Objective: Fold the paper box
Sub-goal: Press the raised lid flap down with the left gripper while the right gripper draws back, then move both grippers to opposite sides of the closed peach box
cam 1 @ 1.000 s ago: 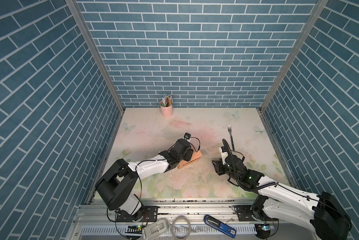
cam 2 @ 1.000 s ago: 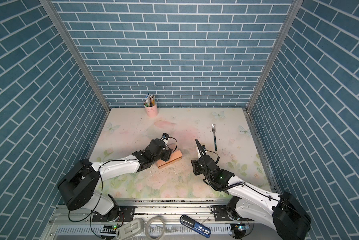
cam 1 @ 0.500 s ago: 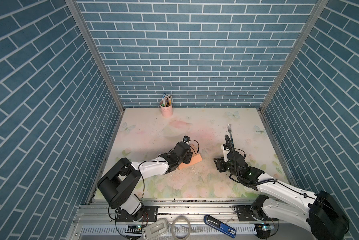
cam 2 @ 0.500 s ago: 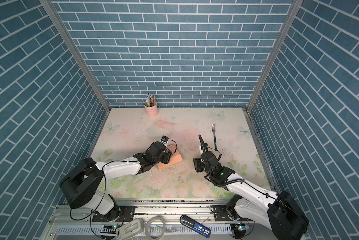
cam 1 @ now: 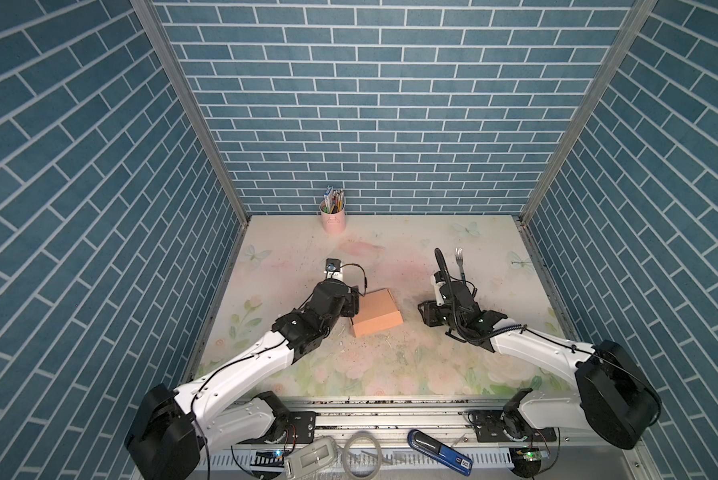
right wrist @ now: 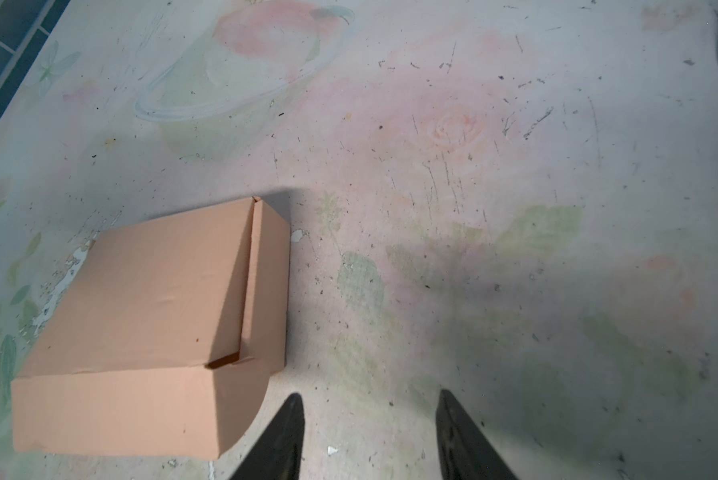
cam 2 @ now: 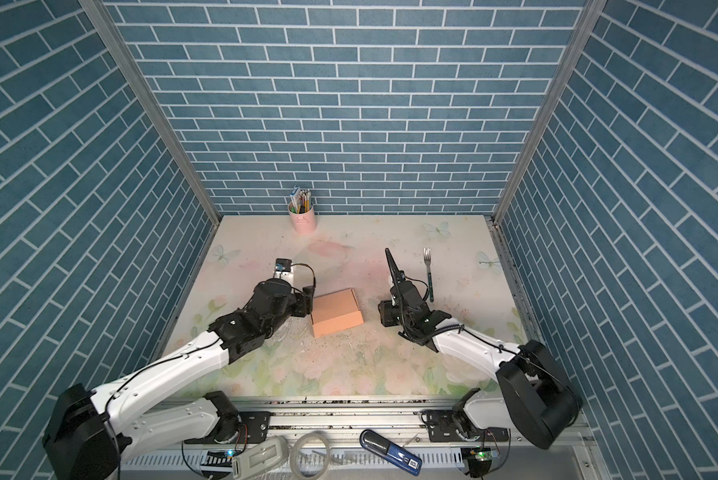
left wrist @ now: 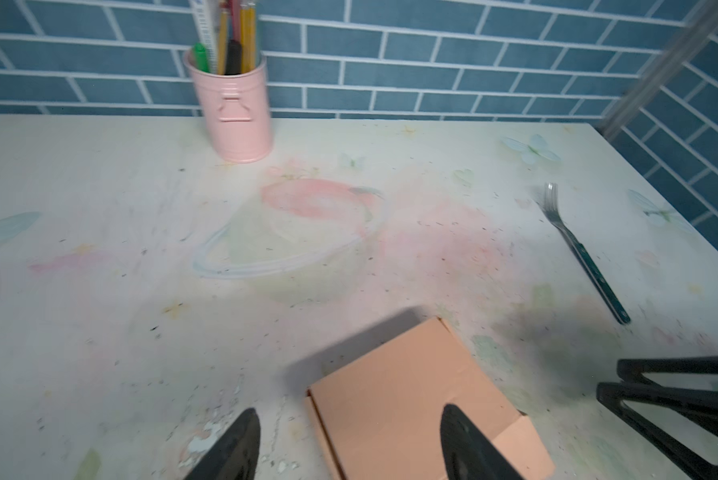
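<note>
Paper box: I judge it light, thin, easily dented; best hold at folded side wall. Left jaws apart over its corner; right jaws apart, empty.

No legible text, labels, brands, numbers, signs
</note>
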Controlling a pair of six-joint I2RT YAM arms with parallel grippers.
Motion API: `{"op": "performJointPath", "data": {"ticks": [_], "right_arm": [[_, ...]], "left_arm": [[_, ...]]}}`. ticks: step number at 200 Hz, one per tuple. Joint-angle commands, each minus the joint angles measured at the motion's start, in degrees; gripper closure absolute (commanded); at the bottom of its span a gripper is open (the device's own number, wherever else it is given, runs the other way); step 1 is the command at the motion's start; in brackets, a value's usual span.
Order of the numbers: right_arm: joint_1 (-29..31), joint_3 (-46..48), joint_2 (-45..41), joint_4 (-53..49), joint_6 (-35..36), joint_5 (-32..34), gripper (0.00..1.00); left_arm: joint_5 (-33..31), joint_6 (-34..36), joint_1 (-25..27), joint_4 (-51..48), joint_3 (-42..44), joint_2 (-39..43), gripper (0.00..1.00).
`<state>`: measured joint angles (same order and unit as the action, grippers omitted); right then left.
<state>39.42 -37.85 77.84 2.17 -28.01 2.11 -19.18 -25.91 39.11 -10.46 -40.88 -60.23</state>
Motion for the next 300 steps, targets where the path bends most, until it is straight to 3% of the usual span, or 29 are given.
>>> {"op": "performJointPath", "data": {"ticks": [1, 38, 126, 209, 300], "right_arm": [[-0.20, -3.51, 3.80, -0.15, 1.75, -1.41, 0.48], [-0.21, -7.07, 10.38, 0.88, 0.74, -2.24, 0.49], [1.39, -10.36, 17.93, 4.04, -2.79, -3.27, 0.51], [2.19, -11.61, 20.51, 5.15, -5.48, -2.40, 0.52], [-1.43, -14.80, 23.07, 3.38, -6.56, -0.60, 0.51]], "left_arm": [[-2.56, -6.79, -3.23, -14.37, 4.12, 1.50, 0.30], [0.51, -9.65, -5.62, -14.57, 7.15, -0.45, 0.31], [8.38, -8.96, -6.59, -5.40, 1.16, -20.70, 0.32], [12.23, -6.17, -6.55, -2.38, -8.99, -32.19, 0.32], [13.35, -2.97, -7.28, -4.39, -23.92, -44.68, 0.31]]}}
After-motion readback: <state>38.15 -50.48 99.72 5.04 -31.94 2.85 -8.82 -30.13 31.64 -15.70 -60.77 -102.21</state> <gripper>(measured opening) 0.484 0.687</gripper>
